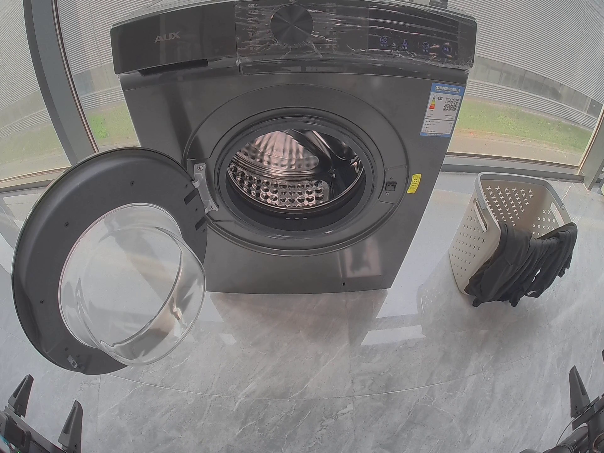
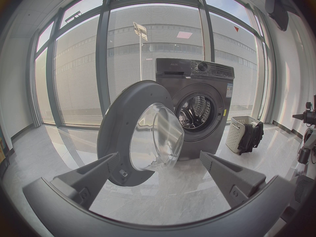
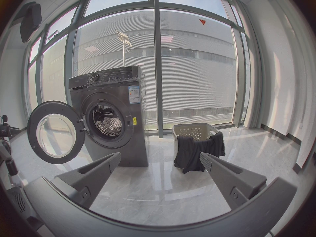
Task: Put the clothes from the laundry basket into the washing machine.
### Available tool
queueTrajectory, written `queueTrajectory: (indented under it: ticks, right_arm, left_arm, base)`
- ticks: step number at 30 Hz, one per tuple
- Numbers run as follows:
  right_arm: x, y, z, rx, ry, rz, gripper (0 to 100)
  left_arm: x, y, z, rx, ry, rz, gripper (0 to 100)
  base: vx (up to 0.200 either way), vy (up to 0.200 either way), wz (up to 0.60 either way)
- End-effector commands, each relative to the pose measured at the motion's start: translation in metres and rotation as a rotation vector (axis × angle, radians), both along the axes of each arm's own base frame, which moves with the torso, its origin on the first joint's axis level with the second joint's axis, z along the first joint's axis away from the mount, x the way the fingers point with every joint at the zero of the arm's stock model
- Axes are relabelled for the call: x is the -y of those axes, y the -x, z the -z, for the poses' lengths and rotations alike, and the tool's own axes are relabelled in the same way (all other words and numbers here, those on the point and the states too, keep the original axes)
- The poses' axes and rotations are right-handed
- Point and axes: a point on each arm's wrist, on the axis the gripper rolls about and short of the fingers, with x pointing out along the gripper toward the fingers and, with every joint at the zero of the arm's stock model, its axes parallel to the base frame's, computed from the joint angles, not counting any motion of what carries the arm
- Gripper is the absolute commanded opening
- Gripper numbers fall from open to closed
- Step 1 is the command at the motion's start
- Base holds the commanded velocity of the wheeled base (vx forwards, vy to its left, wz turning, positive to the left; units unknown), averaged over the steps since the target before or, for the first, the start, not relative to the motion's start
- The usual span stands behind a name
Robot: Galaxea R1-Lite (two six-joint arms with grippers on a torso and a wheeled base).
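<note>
Head view showed us the washing machine [image 1: 163, 114], its door [image 1: 56, 234] swung wide open to the left. Just right of the machine we saw the laundry basket [image 1: 469, 246], dark clothes [image 1: 522, 265] draped over its rim. Our left gripper [image 2: 158, 155] and right gripper [image 3: 159, 155] hung empty, fingers spread apart.

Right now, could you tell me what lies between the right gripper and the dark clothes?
Only bare marble floor, as the right wrist view shows, between the open right gripper and the dark clothes draped over the laundry basket.
</note>
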Motion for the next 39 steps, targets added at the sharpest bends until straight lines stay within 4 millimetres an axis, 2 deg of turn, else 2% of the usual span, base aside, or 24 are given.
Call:
queueTrajectory:
  ticks: [1,12,21,33,39]
  right_arm:
    - [-0.0006,-0.0006,0.0068,-0.022,-0.014,-0.030,100]
    - [-0.0016,-0.0007,0.0096,-0.050,0.029,-0.074,100]
    - [-0.0018,-0.0007,0.0096,-0.050,0.032,-0.082,100]
    - [-0.0018,-0.0007,0.0096,-0.050,0.032,-0.082,100]
    - [-0.0018,-0.0007,0.0096,-0.050,0.032,-0.082,100]
  left_arm:
    - [0.0000,0.0002,0.0049,0.002,0.000,0.000,100]
    - [0.0000,0.0002,0.0049,0.002,0.000,-0.002,100]
    - [-0.0001,0.0002,0.0049,0.002,0.000,0.000,100]
    - [0.0000,0.0002,0.0049,0.002,0.002,0.000,100]
    - [0.0000,0.0002,0.0049,0.002,0.002,0.000,100]
  base:
    - [0.000,0.000,0.00]
    - [0.000,0.000,0.00]
    - [0.200,0.000,0.00]
    - [0.000,0.000,0.00]
    - [0.000,-0.200,0.00]
